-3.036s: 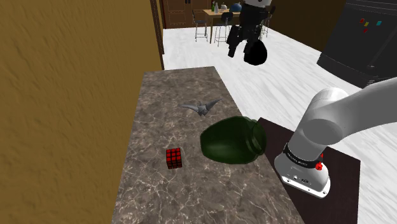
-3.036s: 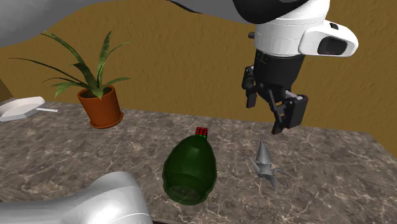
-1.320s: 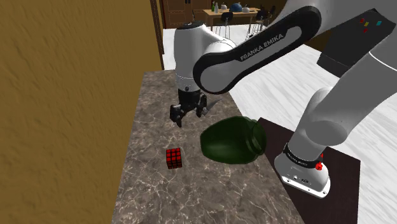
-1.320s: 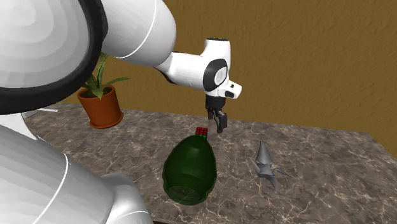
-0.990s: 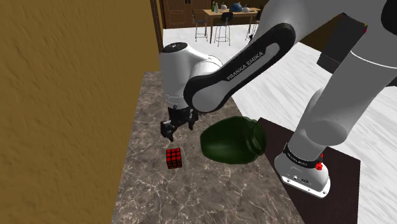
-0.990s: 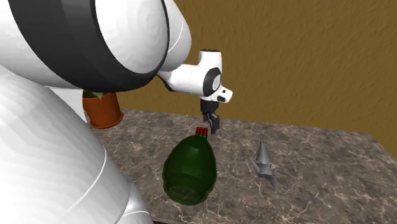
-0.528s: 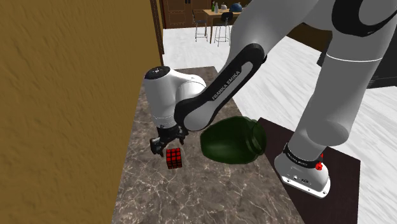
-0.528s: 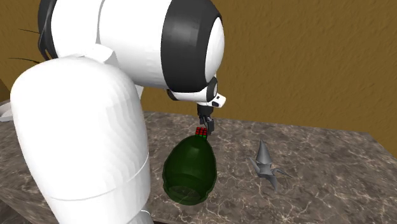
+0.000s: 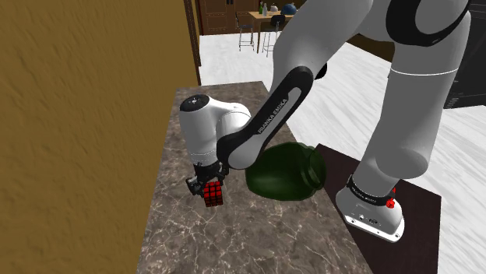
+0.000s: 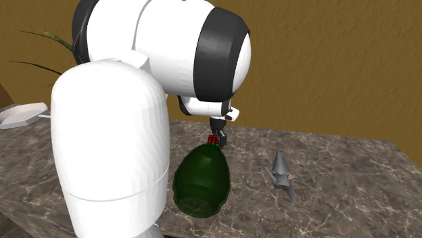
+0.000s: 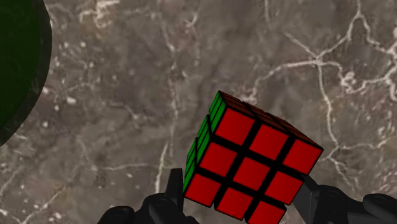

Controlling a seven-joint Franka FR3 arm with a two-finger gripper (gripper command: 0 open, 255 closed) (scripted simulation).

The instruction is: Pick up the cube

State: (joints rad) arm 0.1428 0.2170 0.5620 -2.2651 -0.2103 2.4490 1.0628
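Item: my gripper [image 11: 240,189], fingers spread, not clamped.
Item: cube [image 11: 251,164], red and green faces with black grid, on the marble counter [image 11: 114,95], between my fingertips and close to both.
Item: dark green vessel [image 9: 287,171], lying just beside my gripper.

Marble counter [image 9: 234,233] runs along the ochre wall [image 9: 86,117]. I log a dark green jar [image 9: 287,171] lying on its side on the counter. A grey spiked figure [image 10: 280,174] stands near it but apart. A white pan [image 10: 20,115] sits at the second exterior view's far left, with plant leaves [image 10: 51,37] above it. White floor [image 9: 343,86] lies beyond, with a dining table and stools [image 9: 261,27] far back.
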